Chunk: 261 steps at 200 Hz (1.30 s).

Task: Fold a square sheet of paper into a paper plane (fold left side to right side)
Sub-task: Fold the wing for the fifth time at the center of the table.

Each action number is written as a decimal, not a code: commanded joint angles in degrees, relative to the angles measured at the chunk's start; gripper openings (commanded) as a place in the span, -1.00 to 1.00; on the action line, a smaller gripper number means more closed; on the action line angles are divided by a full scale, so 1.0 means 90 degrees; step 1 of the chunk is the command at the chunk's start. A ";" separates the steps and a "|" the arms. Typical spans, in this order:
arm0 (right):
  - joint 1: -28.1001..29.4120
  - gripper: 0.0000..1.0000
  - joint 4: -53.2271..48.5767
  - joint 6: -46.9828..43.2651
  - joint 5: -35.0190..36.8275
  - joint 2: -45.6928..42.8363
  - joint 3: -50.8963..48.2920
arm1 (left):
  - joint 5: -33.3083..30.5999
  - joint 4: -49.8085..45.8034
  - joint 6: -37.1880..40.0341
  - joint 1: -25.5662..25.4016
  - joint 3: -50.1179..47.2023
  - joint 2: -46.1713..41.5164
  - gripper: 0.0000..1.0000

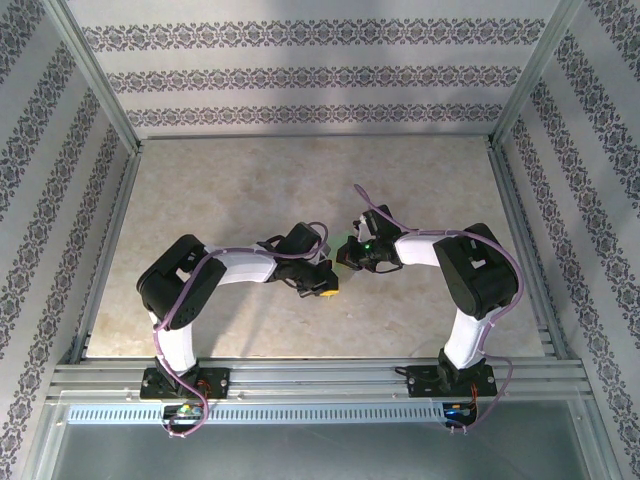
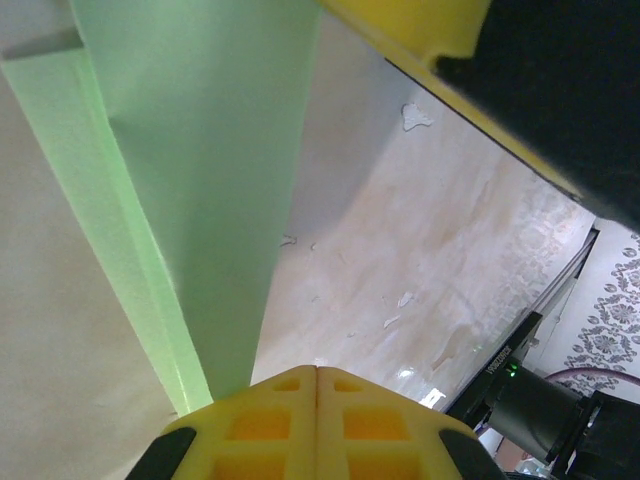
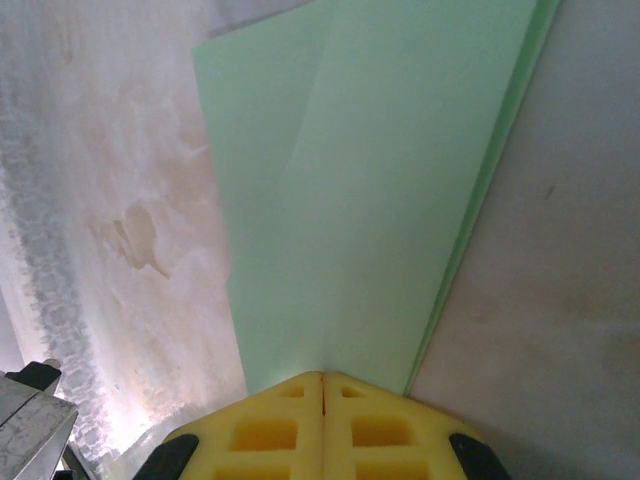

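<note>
1. The left end effector (image 2: 316,370) is closed, its 2 yellow fingers meeting with no gap. The right end effector (image 3: 322,376) is closed the same way.
2. The paper (image 3: 380,200) is a pale green folded strip of at least 2 layers. It runs straight ahead from the right tips and reaches the left tips slightly to their left. Whether either tip pinches it or only presses on it cannot be told.
3. The 2 end effectors face each other from opposite ends of the paper. This is probably to pin both ends and hold the layers in line while a crease is set.
4. The left wrist view adds the other end effector's yellow finger just beside the paper's far end. The right wrist view gives the stacked edges to the right of its tips.
5. The top view shows both arms bent inward, with their tips close together over the middle of the surface (image 1: 250,180). The paper is too small to make out there.
</note>
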 commanded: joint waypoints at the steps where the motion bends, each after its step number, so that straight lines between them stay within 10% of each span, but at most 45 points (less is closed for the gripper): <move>1: 0.0078 -1.00 -0.0795 -0.0173 0.0527 0.0459 -0.0191 | 0.0110 0.0131 -0.0065 -0.0074 -0.0090 0.0074 -0.98; 261: 0.0089 -1.00 -0.1099 -0.0324 0.0753 0.0512 -0.0120 | 0.0165 0.0387 -0.0116 -0.0132 -0.0430 0.0304 -0.98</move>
